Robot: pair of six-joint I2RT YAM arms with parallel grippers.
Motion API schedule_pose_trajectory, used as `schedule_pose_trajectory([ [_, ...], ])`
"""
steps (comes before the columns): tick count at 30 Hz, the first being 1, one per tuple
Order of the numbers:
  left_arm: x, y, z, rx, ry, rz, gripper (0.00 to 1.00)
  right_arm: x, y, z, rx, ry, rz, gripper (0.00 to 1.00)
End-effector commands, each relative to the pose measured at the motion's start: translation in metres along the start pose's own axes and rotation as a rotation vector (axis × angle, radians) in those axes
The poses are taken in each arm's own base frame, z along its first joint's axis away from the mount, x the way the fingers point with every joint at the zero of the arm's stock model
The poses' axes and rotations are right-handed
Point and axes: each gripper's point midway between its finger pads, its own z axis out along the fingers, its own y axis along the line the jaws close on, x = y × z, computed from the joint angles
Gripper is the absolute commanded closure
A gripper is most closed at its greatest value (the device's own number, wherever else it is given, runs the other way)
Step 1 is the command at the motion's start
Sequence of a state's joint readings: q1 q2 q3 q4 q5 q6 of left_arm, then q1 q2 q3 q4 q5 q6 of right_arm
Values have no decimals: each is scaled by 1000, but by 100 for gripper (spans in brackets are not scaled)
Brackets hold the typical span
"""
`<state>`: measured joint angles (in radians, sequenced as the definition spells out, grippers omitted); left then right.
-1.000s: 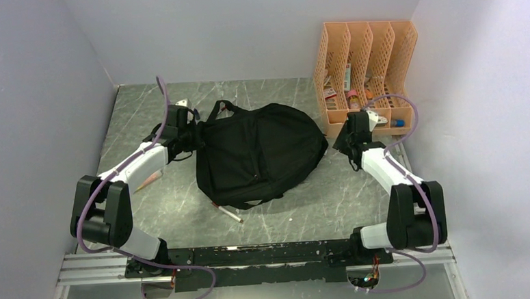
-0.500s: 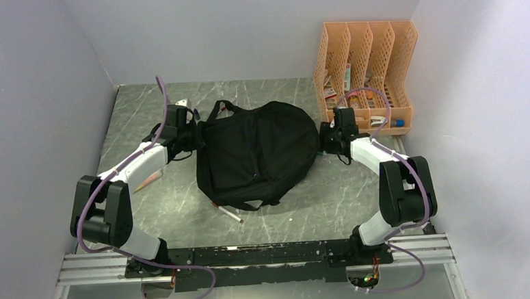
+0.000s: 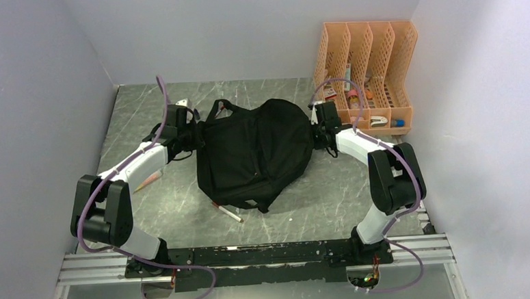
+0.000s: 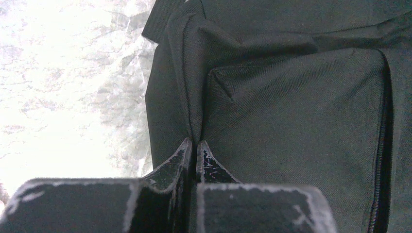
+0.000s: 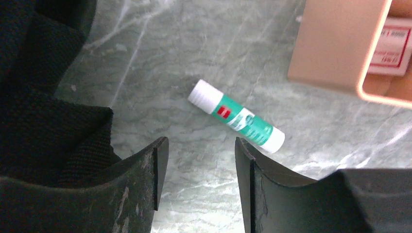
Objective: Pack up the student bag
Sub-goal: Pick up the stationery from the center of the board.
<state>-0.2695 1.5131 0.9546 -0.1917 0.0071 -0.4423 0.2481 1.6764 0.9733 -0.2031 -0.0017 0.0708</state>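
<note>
- The student bag [image 3: 255,153] lies flat in the middle of the desk [image 3: 320,208]. No open mouth shows from above, so packing looks barely begun.
- The left hand [image 4: 195,148] is clenched on a fold of the bag's fabric at its left side, probably to steady or lift it.
- The right hand [image 5: 197,165] is released at the bag's right side, jaws apart with nothing between them. A green glue stick [image 5: 236,116] lies on the desk just beyond its fingertips, not yet picked up.
- Left to pack, as I judge it:
  - the glue stick
  - a pen [image 3: 230,214] at the bag's near edge
  - a pinkish item [image 3: 147,182] under the left arm
  - perhaps things from the orange organiser [image 3: 367,62] in the far right corner
- Hidden or unclear:
  - The bag's inside cannot be seen.
  - I cannot find the glue stick in the overhead view.
  - What the pinkish item is cannot be told.
  - Some of the organiser's contents are too small to name.
</note>
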Motion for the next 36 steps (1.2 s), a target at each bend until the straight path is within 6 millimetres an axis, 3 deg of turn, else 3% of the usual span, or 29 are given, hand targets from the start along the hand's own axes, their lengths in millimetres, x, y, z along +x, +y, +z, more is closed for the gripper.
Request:
schedule_pose_trajectory([
  [1, -18, -11, 2, 59, -60, 4, 95, -33, 10, -1, 8, -86, -140, 44],
  [7, -19, -10, 2, 54, -62, 6, 95, -43, 13, 2, -2, -103, -209, 43],
  [14, -17, -11, 2, 62, -57, 5, 95, -45, -4, 22, 35, -81, -306, 43],
  [25, -15, -12, 4, 70, -48, 2, 95, -63, -21, 36, 85, -70, -391, 43],
  [36, -13, -12, 5, 72, -41, 2, 95, -32, -32, 56, 87, 84, -376, 47],
])
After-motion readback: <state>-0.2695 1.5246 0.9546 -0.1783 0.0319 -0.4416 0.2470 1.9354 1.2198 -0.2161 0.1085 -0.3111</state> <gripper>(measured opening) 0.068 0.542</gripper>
